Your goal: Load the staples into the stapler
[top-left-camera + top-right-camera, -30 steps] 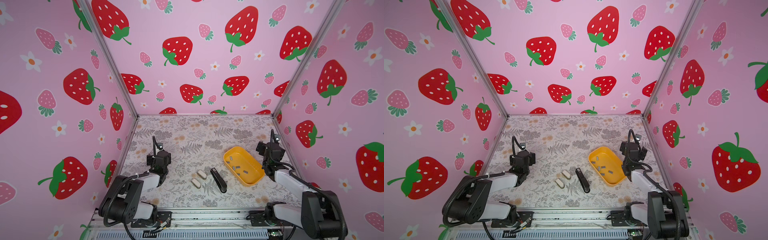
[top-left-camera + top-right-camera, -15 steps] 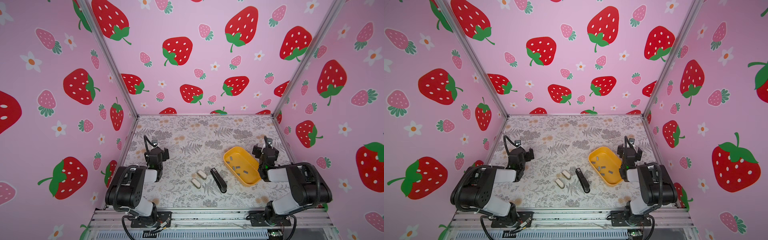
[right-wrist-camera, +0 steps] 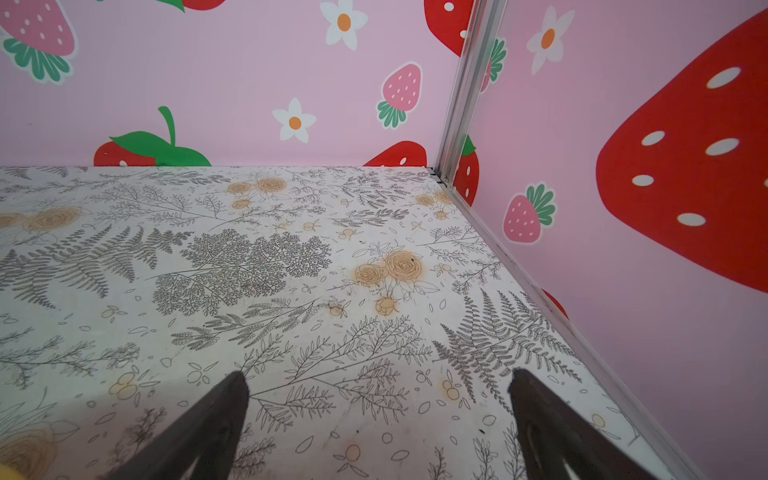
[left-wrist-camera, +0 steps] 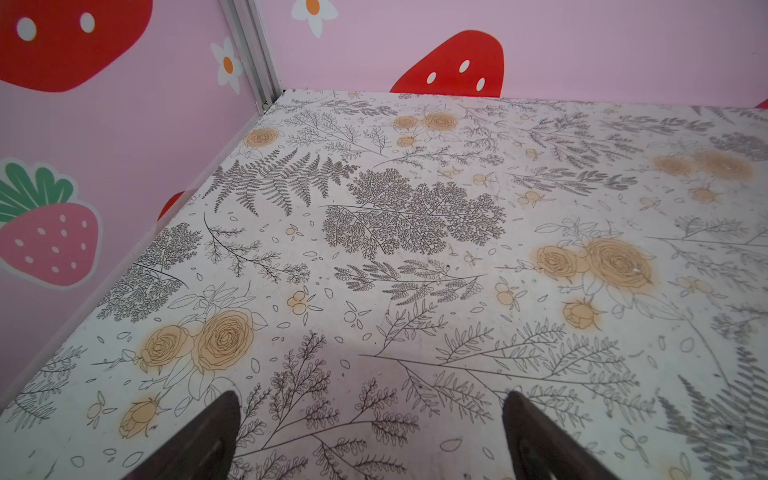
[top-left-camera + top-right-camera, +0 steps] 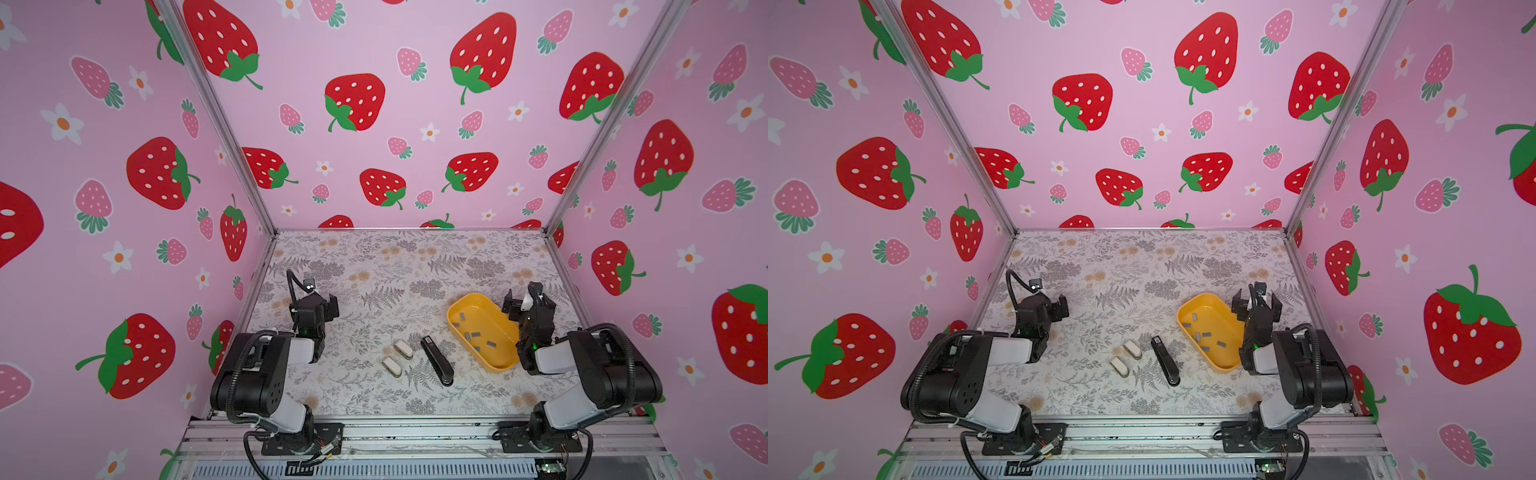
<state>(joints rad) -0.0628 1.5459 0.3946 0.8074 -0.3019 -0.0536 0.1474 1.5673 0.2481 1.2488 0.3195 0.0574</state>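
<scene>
The black stapler (image 5: 436, 360) (image 5: 1165, 360) lies closed on the floral table, near the front middle. To its right, several grey staples (image 5: 475, 334) (image 5: 1206, 333) lie loose in a yellow tray (image 5: 478, 296) (image 5: 1208, 296). My left gripper (image 5: 322, 305) (image 5: 1052, 309) (image 4: 371, 399) hovers low at the left, far from the stapler, open and empty. My right gripper (image 5: 521, 301) (image 5: 1256, 303) (image 3: 378, 376) sits just beyond the tray's right rim, also open and empty. Both wrist views show only bare table between the dark fingertips (image 4: 228, 401) (image 3: 237, 380).
Two small white capsule-shaped pieces (image 5: 403, 348) (image 5: 391, 366) lie just left of the stapler. Pink strawberry walls close in the table on the left, back and right. Both arms are folded near the front rail (image 5: 415, 432).
Both arms have folded up, their elbows rising over the front rail, and the grippers have shifted only slightly. Stapler, tray and staples have not moved. Both grippers stayed open.
</scene>
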